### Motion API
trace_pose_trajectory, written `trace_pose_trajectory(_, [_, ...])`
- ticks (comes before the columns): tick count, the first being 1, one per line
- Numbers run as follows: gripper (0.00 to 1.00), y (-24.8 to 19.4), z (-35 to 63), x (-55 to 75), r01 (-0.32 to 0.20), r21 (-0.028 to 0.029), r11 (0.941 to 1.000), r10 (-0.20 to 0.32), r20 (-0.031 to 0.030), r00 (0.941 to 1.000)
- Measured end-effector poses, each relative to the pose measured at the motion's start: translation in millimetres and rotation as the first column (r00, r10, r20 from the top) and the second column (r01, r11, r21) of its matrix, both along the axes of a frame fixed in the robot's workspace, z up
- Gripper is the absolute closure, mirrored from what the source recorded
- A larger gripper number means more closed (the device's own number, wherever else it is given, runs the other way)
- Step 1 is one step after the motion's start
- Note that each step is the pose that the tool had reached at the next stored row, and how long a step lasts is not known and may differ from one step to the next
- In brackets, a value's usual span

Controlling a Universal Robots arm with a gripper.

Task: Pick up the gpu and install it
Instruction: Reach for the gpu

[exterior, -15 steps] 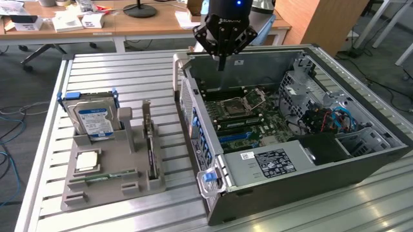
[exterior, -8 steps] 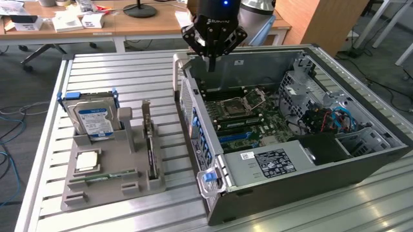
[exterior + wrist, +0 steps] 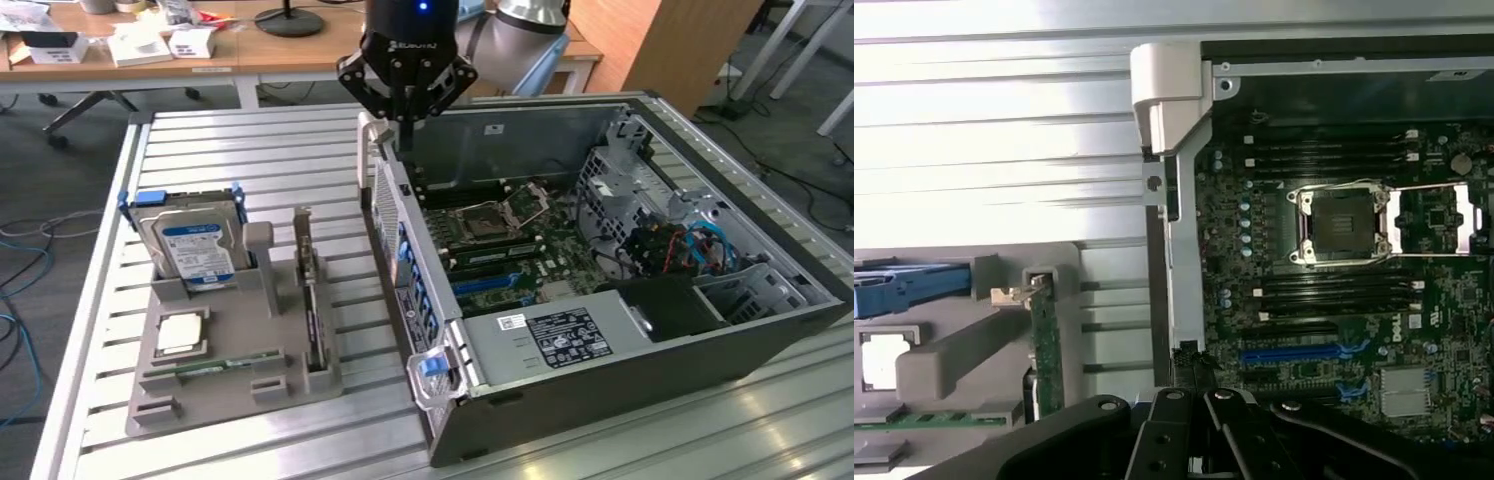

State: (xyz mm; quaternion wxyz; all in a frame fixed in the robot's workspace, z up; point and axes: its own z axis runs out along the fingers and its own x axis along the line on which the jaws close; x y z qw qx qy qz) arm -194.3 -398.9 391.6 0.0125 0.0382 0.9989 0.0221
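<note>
The gpu (image 3: 310, 300) stands on edge in a slot of the grey holder (image 3: 214, 405), its silver bracket at the far end. In the wrist view the gpu (image 3: 1044, 345) is a thin greenish board with its bracket tip beside the holder wall. My gripper (image 3: 404, 122) hangs over the rear corner of the open computer case (image 3: 641, 340), well apart from the gpu, its fingers shut with nothing between them. The wrist view has the gripper (image 3: 1204, 440) above the case wall, next to the motherboard (image 3: 1334, 300) and its blue slot (image 3: 1304, 352).
The holder also carries a silver blue-labelled hard drive (image 3: 194, 245), a square chip (image 3: 180, 335) and a slim green memory stick (image 3: 220, 367). Everything rests on a slatted metal table (image 3: 240, 150). A wooden desk (image 3: 267, 50) with boxes stands behind.
</note>
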Motion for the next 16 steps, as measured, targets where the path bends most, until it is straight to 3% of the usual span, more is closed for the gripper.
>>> trace_pose_trajectory(16, [0.89,0.0,-1.7,-49.6,0.003,-0.0007,1.0000,-0.003,0.0001,1.0000])
